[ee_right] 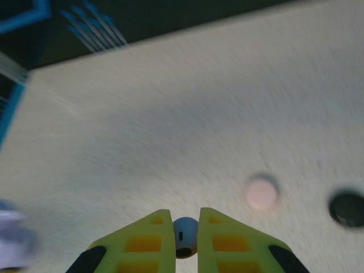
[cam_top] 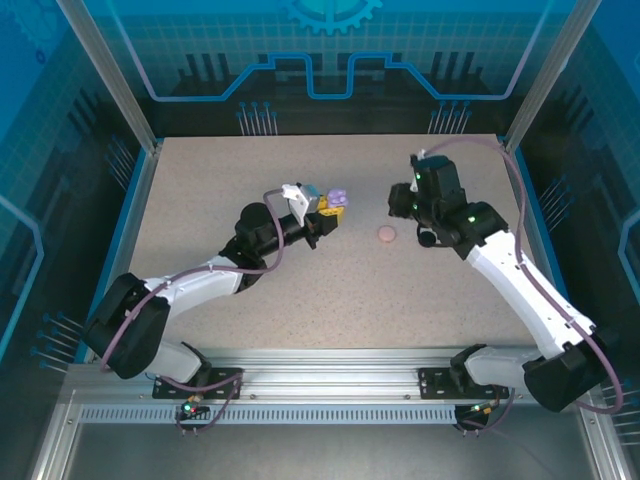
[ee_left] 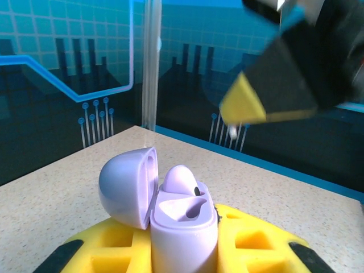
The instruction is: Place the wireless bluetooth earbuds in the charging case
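Note:
My left gripper [cam_top: 326,212] is shut on a lilac charging case [ee_left: 183,227], held upright above the table with its lid [ee_left: 126,185] swung open to the left. One lilac earbud [ee_left: 181,181] sits in the far socket, and the near socket is empty. Held off to the right of the case, my right gripper [ee_right: 185,227] is shut on a second pale lilac earbud [ee_right: 185,234] pinched between its yellow fingers [ee_right: 145,242]. In the left wrist view that gripper's yellow-tipped finger [ee_left: 244,105] hangs above and right of the case.
A round pink case [cam_top: 386,235] lies on the speckled table between the two grippers, also pink case [ee_right: 262,192]. A black round object [ee_right: 348,209] lies right of it. Frame posts and blue walls ring the table.

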Robot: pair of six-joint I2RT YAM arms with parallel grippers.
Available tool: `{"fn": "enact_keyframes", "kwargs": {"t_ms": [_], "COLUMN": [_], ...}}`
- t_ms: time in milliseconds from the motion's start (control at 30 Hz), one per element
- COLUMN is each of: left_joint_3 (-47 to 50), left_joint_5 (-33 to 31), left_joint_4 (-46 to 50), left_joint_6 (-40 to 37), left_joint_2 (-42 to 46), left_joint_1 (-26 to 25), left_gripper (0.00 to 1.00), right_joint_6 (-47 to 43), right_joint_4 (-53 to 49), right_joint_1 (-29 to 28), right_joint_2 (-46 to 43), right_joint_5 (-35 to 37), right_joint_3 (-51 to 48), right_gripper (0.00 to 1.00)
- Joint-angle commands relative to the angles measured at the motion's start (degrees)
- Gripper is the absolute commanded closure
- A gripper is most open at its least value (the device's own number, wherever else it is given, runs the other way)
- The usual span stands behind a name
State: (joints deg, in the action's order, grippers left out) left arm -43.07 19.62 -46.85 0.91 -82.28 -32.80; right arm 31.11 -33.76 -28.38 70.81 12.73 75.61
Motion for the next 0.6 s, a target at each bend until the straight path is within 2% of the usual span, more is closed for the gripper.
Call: {"fn": "enact_keyframes", "kwargs": {"t_ms": [0, 133, 333, 567], "left_joint_3": [-3.6, -5.72, -8.88, -10.98], "left_joint_5": [5.41, 6.85, 8.17, 8.75], "left_joint_4": [3.14, 5.41, 7.1, 8.31], "left_joint_6": [-2.76, -4.4, -6.06, -7.14], "left_joint_2": [2.82, 4.48, 5.13, 4.59], "left_joint_1": [-0.25, -0.3, -0.25, -0.29], "left_gripper": [1.0, 1.0, 1.0, 1.0], "right_joint_6": [-15.72, -26.41, -33.5, -43.18], "right_joint_4": [2.86, 10.04, 16.0, 17.26], "right_joint_1": [-4.44, -8.7, -12.07, -18.74], "right_joint_2": [-0.78, -2.48, -3.92, -2.41], "right_joint_5": [0.98, 0.19, -1.67, 3.57], "right_joint_3": [5.04, 4.82, 3.55, 5.36], "right_gripper": [0.9, 0.91, 0.91, 0.93]}}
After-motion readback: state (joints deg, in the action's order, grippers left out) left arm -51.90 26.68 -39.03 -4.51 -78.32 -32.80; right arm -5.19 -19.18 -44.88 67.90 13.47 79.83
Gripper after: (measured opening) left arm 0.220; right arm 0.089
